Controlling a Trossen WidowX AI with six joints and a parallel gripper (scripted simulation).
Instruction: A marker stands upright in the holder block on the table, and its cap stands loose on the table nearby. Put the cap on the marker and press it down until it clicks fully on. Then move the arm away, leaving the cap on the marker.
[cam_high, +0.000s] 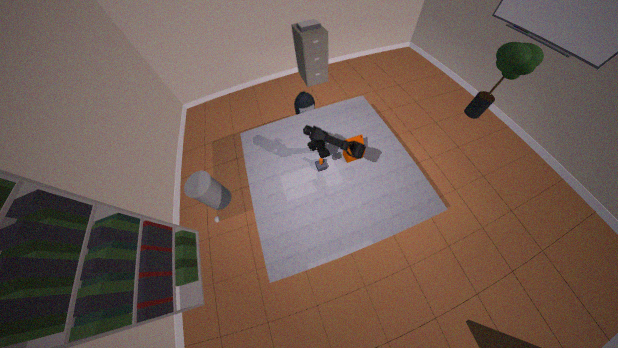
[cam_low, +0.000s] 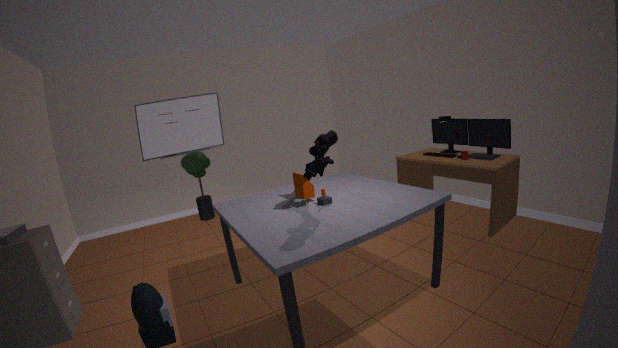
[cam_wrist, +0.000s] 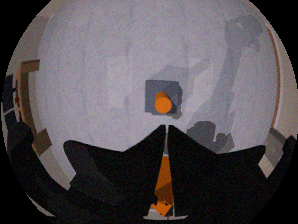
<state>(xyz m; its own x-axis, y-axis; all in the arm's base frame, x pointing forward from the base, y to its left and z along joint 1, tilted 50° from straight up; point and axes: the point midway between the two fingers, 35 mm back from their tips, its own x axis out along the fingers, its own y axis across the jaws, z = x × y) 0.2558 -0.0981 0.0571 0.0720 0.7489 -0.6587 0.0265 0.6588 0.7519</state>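
The gripper (cam_wrist: 164, 137) has its fingers pressed together and holds nothing. It hangs above the table (cam_low: 380, 210), apart from the marker. The cap (cam_wrist: 161, 103) sits on the marker in the grey holder block (cam_wrist: 162, 91), at 12 o'clock from the fingertips.

An orange marker (cam_low: 323, 192) stands in a dark grey holder block (cam_low: 324, 201) on the pale grey desk (cam_low: 350, 220). The black arm (cam_low: 320, 150) rises from an orange base (cam_low: 302, 186).
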